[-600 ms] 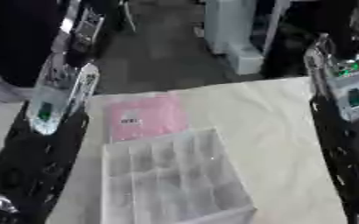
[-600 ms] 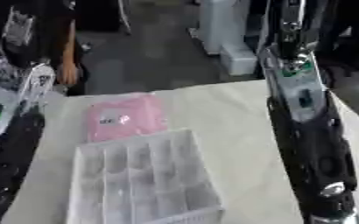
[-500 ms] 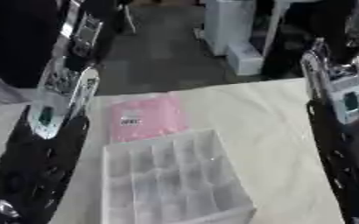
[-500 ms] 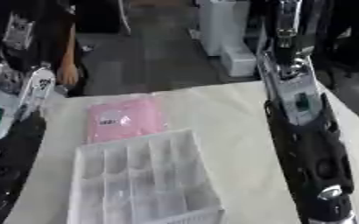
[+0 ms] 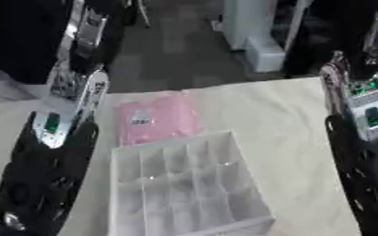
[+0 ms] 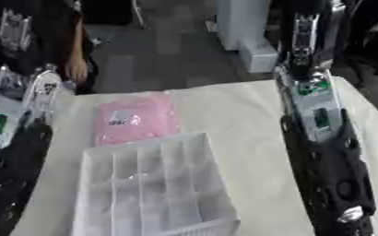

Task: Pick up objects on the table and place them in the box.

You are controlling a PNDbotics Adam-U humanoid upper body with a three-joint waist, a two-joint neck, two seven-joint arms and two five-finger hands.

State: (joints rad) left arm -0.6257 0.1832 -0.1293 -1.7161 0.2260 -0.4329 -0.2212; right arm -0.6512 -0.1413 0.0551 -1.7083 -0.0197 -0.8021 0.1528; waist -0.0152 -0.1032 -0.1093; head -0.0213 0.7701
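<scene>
Pink packet (image 5: 157, 118) flat on the table (image 5: 265, 115) at centre frame, its near edge touching the far rim of the clear divided box (image 5: 184, 184), nothing yet inside. Left hand (image 5: 43, 184) well above the table at lower left, right hand (image 6: 333, 184) at lower right, flanking the box, probably staged for a reach. Finger state impossible to tell on either.

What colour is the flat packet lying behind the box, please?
The packet is pink with a small pale label; the left eye view shows it best.

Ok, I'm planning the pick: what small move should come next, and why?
Probably bring the left hand toward the pink packet. The packet lies flat on the table just beyond the clear divided box, nearer that side, and nothing is held yet.
</scene>
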